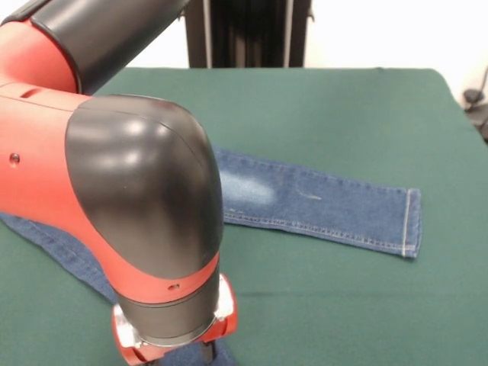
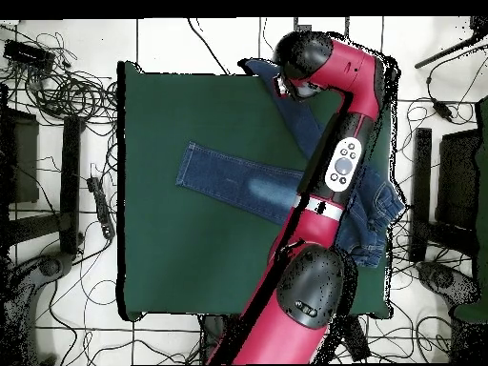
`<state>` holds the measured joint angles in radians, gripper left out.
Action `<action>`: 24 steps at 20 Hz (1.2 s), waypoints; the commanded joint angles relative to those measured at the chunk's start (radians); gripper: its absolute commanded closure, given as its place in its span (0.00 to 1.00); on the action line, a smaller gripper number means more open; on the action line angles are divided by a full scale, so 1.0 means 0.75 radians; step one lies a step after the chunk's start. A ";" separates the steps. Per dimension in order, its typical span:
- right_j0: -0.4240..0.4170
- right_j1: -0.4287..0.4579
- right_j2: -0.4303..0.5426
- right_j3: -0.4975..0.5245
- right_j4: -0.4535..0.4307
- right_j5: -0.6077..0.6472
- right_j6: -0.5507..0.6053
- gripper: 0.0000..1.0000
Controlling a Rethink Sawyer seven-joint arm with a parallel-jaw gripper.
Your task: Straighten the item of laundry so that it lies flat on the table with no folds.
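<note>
The blue denim jeans lie spread on the dark green table. One leg runs flat to the right and ends in a hemmed cuff, with a pale faded patch near the thigh. The other leg passes under my arm at the left. From above, the jeans form a V: one leg lies across the table, the other runs to the table's edge, and the bunched waist hangs near a side edge. My gripper sits low over that second leg's end, mostly hidden by the wrist.
My red and black arm crosses over the jeans' waist and thigh. Tangled cables and black stands surround the table on the floor. The wrist is close to the table's edge.
</note>
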<state>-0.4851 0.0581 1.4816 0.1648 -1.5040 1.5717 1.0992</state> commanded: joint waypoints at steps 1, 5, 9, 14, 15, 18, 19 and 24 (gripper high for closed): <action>-0.005 -0.025 0.027 0.087 -0.089 0.164 -0.409 0.00; -0.008 -0.033 0.014 0.083 -0.145 0.178 -0.461 0.00; -0.013 -0.032 0.058 0.068 -0.186 0.185 -0.496 0.00; -0.021 -0.030 0.102 0.057 -0.246 0.176 -0.538 0.00; -0.023 -0.028 0.104 0.059 -0.246 0.171 -0.539 0.00; -0.035 -0.013 0.072 0.083 -0.206 0.150 -0.506 0.00; -0.038 -0.008 0.064 0.089 -0.197 0.136 -0.505 0.00; -0.042 0.001 0.073 0.080 -0.223 0.113 -0.529 0.00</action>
<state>-0.5151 0.0578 1.5105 0.1681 -1.6077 1.6178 0.9891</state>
